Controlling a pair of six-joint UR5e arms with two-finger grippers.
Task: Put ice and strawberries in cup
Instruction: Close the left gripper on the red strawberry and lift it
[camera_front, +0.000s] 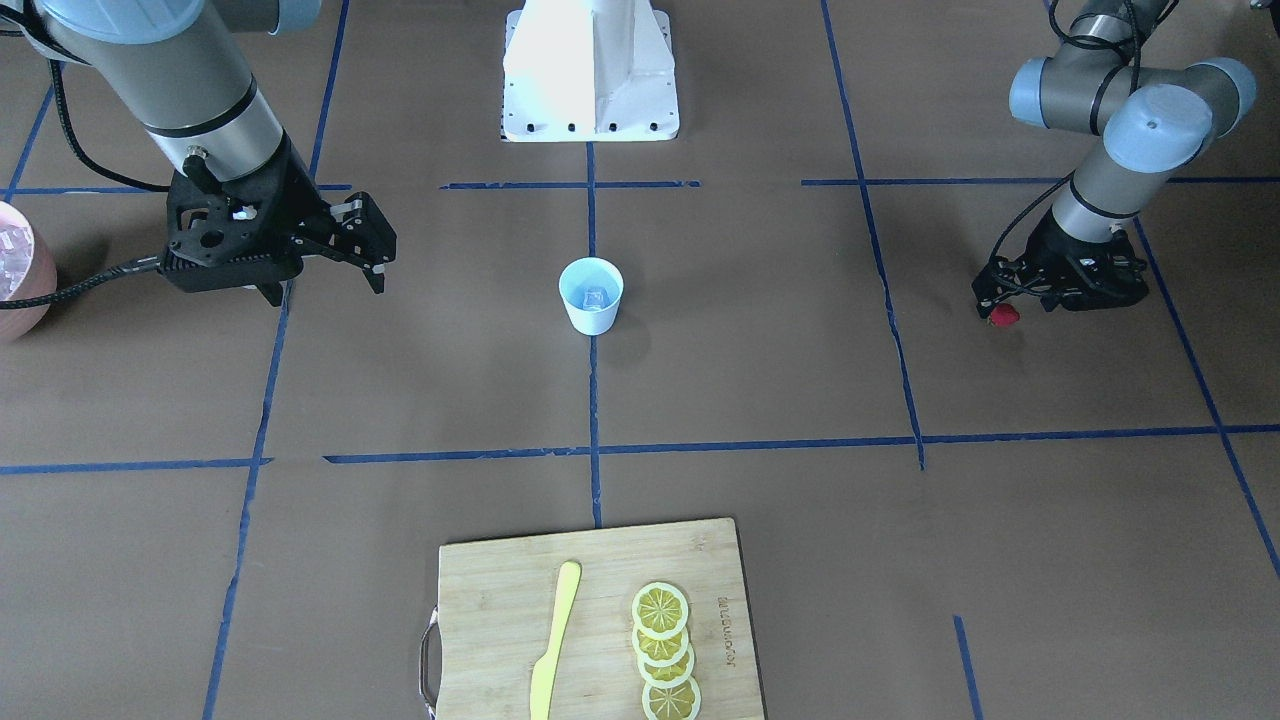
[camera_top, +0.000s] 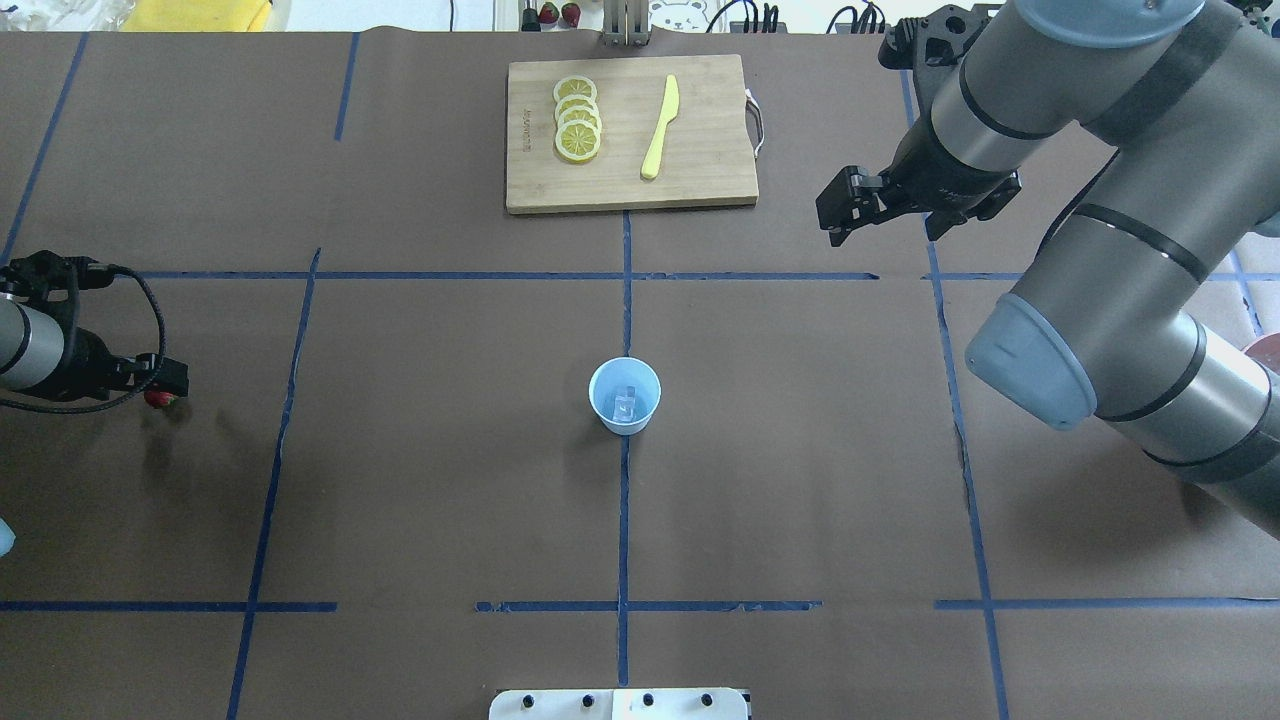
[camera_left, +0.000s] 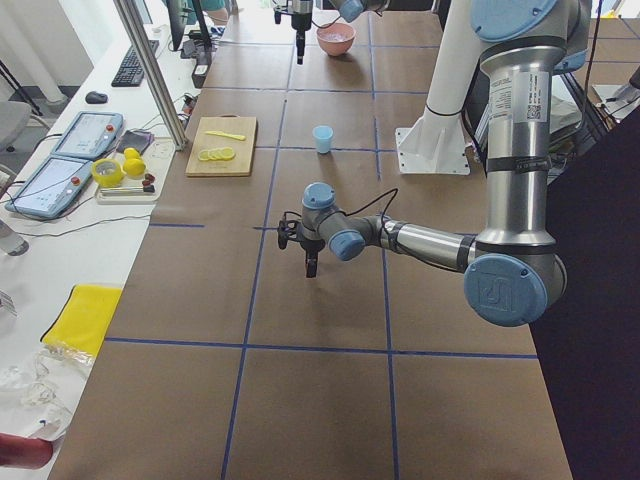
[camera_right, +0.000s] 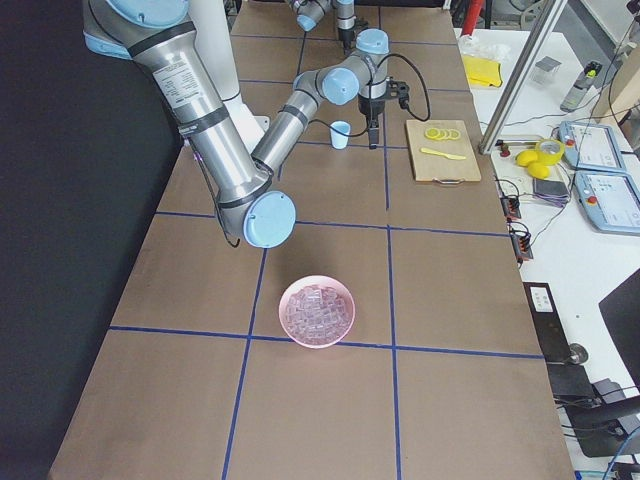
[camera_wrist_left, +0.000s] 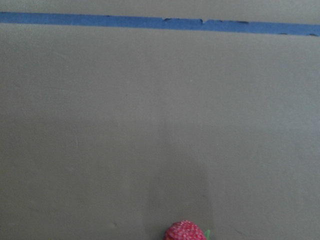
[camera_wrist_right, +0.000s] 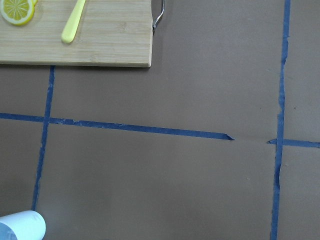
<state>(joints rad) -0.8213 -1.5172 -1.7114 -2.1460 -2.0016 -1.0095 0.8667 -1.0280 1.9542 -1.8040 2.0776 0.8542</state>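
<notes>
The pale blue cup (camera_front: 591, 293) stands upright at the table's middle, also in the overhead view (camera_top: 625, 394), with one clear ice cube (camera_top: 627, 404) inside. My left gripper (camera_top: 172, 388) is far out on my left side, a little above the table, open over the small red strawberry (camera_front: 1004, 315). The strawberry also shows at the bottom edge of the left wrist view (camera_wrist_left: 185, 231). My right gripper (camera_front: 378, 255) is open and empty, raised above the table between the cup and the pink bowl (camera_front: 15, 270), which holds several ice cubes (camera_right: 317, 308).
A wooden cutting board (camera_top: 700, 170) lies at the table's far edge with lemon slices (camera_top: 577, 118) and a yellow knife (camera_top: 660, 125). The robot's white base (camera_front: 590, 70) stands behind the cup. Blue tape lines cross the brown table.
</notes>
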